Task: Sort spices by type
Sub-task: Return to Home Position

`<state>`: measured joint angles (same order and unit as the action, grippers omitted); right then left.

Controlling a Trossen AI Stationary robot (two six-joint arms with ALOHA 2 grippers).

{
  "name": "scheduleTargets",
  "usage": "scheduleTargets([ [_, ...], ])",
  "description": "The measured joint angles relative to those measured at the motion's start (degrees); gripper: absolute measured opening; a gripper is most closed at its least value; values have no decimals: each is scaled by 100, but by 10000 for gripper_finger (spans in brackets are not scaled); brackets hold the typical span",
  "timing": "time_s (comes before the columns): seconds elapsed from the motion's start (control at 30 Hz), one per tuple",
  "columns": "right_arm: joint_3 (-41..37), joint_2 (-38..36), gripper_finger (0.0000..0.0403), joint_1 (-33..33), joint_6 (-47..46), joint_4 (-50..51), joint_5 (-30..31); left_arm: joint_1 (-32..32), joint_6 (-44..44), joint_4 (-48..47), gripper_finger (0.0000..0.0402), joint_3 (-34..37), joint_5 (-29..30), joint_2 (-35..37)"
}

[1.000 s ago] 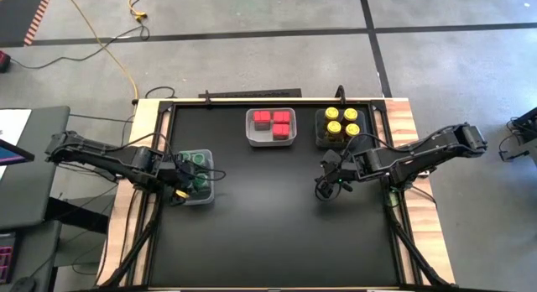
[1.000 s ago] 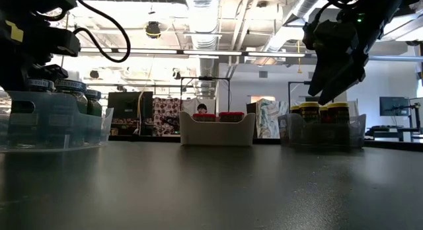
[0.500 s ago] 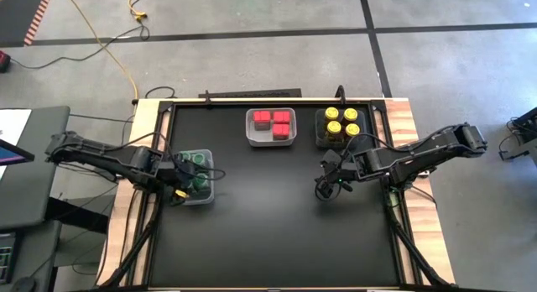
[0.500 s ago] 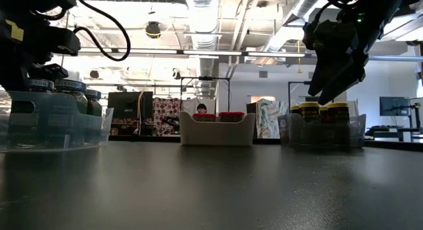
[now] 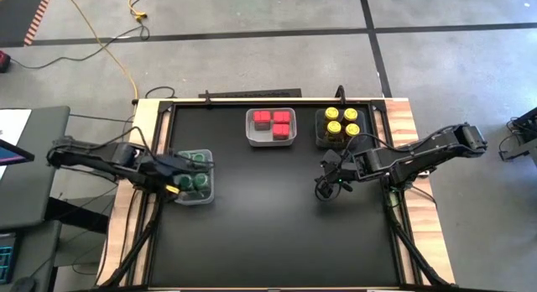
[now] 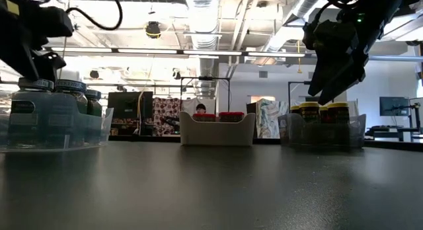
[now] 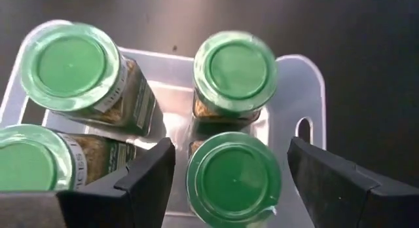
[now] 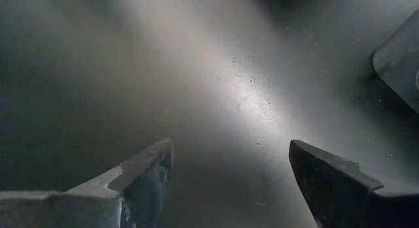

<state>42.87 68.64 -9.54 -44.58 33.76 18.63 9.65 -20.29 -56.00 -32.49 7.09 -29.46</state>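
Several green-lidded jars (image 7: 232, 74) stand upright in a clear tray (image 7: 308, 77) at the table's left. My left gripper (image 7: 232, 182) hovers open over them, one finger on each side of the nearest jar's lid (image 7: 234, 179), touching nothing. In the high view it is at the tray's left side (image 5: 183, 179). Red boxes (image 5: 273, 120) fill a white tray at the far middle. Yellow-lidded jars (image 5: 341, 122) fill a tray beside it. My right gripper (image 5: 323, 187) hangs open above bare table (image 8: 216, 90).
The red boxes' tray (image 6: 217, 132) and the yellow jars' tray (image 6: 322, 127) stand along the far edge. The black tabletop (image 5: 268, 216) between the arms and toward the near edge is bare. A tray corner (image 8: 399, 57) shows near my right gripper.
My left gripper has turned a little, still over the green jars, which stay upright in their tray.
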Motion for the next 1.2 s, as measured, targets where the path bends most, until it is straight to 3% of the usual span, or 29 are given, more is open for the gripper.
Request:
scheduleTargets([
  [0.63, -1, 1, 331, 0, 2, 0, 0, 0, -83, 124, 281, 0, 145, 1079],
  [0.87, 0, 0, 331, 0, 4, 2, 296, 0, -138, 1241, 281, 0, 404, 945],
  [1.2, 0, 2, 331, 0, 5, 2, 448, 2, 1536, 2556, 281, 184, 495, 790],
])
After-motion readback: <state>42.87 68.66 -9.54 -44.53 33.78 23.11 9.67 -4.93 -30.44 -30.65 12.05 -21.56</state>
